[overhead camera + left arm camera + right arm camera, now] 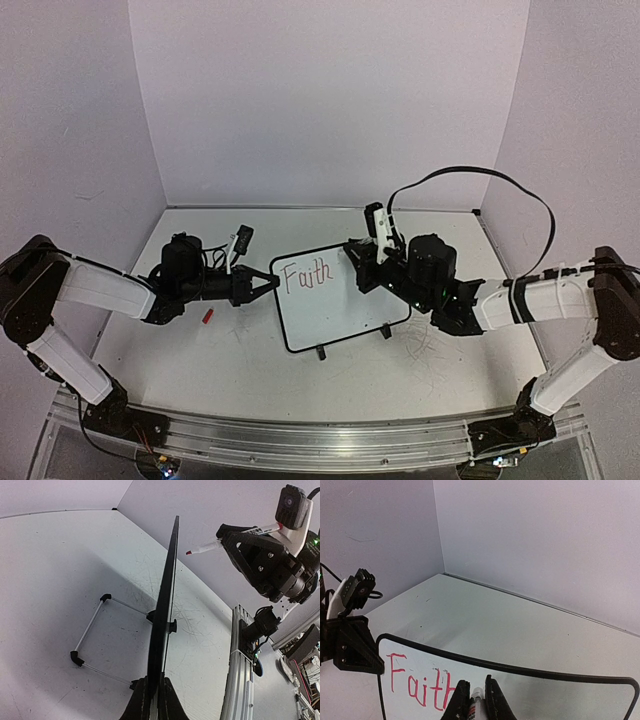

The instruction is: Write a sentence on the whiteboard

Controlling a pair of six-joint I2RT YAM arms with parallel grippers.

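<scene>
The whiteboard stands tilted on its wire stand in the middle of the table, with "Faith" written in red at its upper left. My left gripper is shut on the board's left edge; the left wrist view shows the board edge-on between my jaws. My right gripper is shut on a red marker, held at the board's upper edge just right of the word. The marker points its red tip toward the board face.
A small red cap lies on the table left of the board, below my left arm. The board's wire stand with black feet rests behind it. White walls close the back and sides. An aluminium rail runs along the near edge.
</scene>
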